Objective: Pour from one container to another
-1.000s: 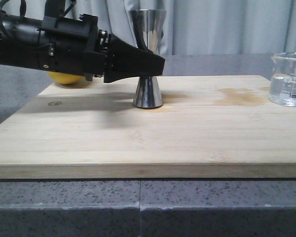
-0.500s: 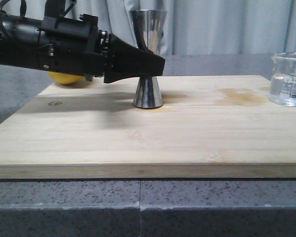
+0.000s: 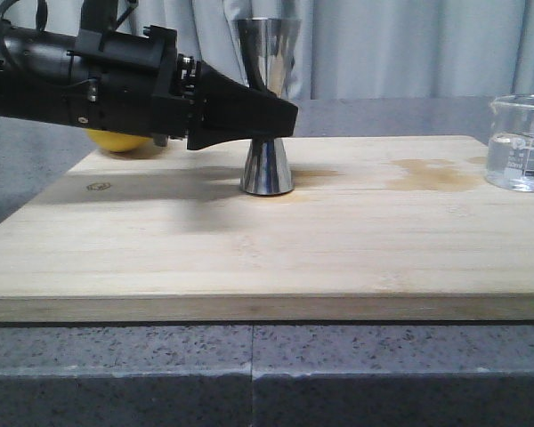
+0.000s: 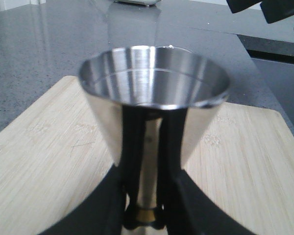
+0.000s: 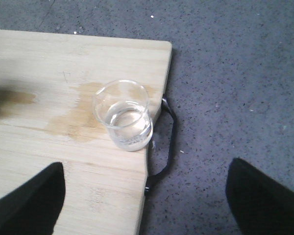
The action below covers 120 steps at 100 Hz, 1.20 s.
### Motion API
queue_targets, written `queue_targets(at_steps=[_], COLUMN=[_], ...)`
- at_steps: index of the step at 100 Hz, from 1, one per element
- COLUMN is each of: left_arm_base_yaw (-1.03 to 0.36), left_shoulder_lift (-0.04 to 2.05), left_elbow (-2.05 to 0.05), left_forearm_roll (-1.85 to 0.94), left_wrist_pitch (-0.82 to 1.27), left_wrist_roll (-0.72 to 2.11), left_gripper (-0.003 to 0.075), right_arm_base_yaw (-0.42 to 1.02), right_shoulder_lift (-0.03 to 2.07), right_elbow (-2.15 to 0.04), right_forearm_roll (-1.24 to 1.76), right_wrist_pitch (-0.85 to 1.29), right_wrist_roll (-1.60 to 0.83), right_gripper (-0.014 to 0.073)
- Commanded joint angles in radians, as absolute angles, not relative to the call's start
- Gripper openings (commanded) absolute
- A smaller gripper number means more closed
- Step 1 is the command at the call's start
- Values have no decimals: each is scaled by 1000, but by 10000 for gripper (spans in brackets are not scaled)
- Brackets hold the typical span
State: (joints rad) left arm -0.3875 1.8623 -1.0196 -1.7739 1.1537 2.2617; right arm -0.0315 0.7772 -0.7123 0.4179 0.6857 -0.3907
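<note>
**Grey worktop, one board, one jigger held**

Speckled grey worktop [image 3: 116, 374] fills the lower frame, with pale curtains [image 3: 409, 44] behind. On it lies one wooden board [image 3: 267, 258], marked by a brownish damp stain [image 3: 432, 175] right of centre. You have one steel jigger [image 3: 267, 165] upright at centre frame, one glass beaker [image 3: 521, 142] holding clear liquid at the right edge on the board's far corner, and one yellow lemon [image 3: 116, 140] partly hidden at upper left. Your left hand [image 3: 280, 116] is clamped on the jigger's narrow waist, fingers either side of the gold band [image 4: 147, 214]. Your right hand [image 5: 142, 196] hangs short of the beaker, fingers wide apart. Only your right hand has shifted since the earlier frames: left arm, jigger and beaker sit exactly as before.
</note>
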Motion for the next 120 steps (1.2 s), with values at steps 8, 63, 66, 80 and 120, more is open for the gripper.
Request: queue_targets(at_steps=[8,63,66,80,120], left_arm_base_yaw=[-396,-396,-396,-396,-396], left_shoulder_lift=[1822,1822,1822,1822,1822], left_elbow=[-1048,-1048,-1048,-1048,-1048], left_forearm_roll=[-1852,-1852,-1852,-1852,-1852], left_wrist_pitch=[1261,1259,1259,1259,1259], left_wrist_roll=[2263,2263,2263,2263,2263], left_gripper=[102,102,102,102,102], right_arm_base_yaw=[-29,331,330,325,327], right_shoulder_lift=[774,805,817,873,1101], right_elbow=[-748,-434,-416,-377,-361], right_forearm_roll=[524,222,222,222,216], right_wrist_pitch=[619,-220,-252,-376,-559], right_wrist_roll=[-463,-158,-158,-158,-156], right_gripper=[605,605,605,605,605])
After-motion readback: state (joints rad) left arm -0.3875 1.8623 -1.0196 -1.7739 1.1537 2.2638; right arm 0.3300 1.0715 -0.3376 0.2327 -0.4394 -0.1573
